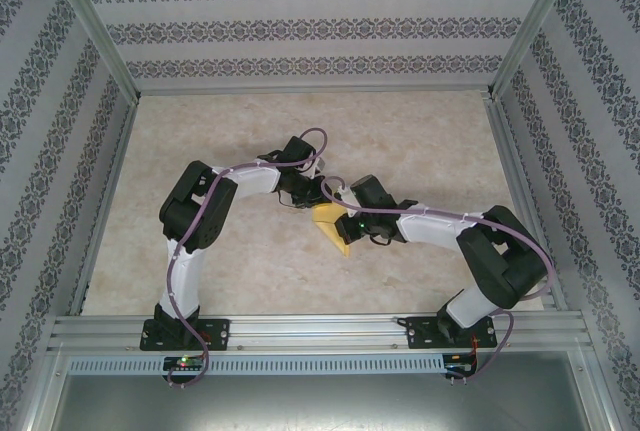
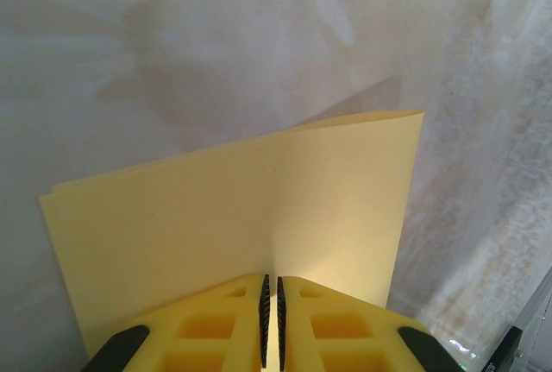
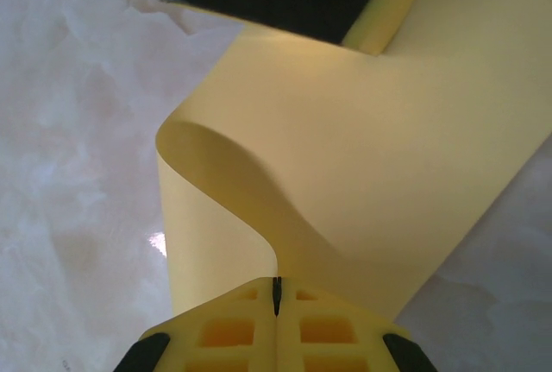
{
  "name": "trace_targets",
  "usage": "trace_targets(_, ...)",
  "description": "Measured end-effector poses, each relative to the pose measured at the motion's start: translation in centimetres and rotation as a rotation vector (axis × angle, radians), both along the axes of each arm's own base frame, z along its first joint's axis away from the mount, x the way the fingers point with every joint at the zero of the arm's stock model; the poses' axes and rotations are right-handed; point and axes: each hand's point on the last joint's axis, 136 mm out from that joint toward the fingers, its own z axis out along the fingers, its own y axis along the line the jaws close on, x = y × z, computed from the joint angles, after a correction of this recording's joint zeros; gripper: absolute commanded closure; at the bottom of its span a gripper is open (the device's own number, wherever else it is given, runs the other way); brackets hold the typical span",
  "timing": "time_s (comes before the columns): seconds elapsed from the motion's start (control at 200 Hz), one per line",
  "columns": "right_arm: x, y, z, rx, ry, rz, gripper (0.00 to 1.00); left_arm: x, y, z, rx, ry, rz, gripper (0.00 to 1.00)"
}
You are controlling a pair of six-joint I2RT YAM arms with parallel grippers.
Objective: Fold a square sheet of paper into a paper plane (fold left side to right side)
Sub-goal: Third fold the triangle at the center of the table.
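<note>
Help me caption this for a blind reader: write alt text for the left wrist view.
The left tool, slightly open, reaches over the doubled-over yellow square sheet of paper above a pale marbled table.

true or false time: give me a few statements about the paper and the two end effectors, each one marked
1. The paper is yellow. True.
2. The paper lies flat and unfolded. False: it is bent over in a curve.
3. The left end effector is slightly open over the paper. True.
4. The right end effector is open, clear of the paper. False: it is shut on the paper's edge.
</note>
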Motion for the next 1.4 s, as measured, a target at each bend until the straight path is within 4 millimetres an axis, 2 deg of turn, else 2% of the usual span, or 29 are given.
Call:
trace_targets(0.794,0.7,-1.4,-0.7,-0.033,0.023,-0.062,1.0,0.0,0.0,0.0,0.001,-0.007,-0.008,0.85)
trace_targets(1.144,1.0,-1.3,-0.5,-0.033,0.02,-0.066,1.0,0.0,0.0,0.0,0.001,-0.007,-0.008,0.85)
trace_targets(1.399,0.9,-1.3,-1.1,-0.045,0.037,-0.066,1.0,0.0,0.0,0.0,0.001,-0.007,-0.008,0.85)
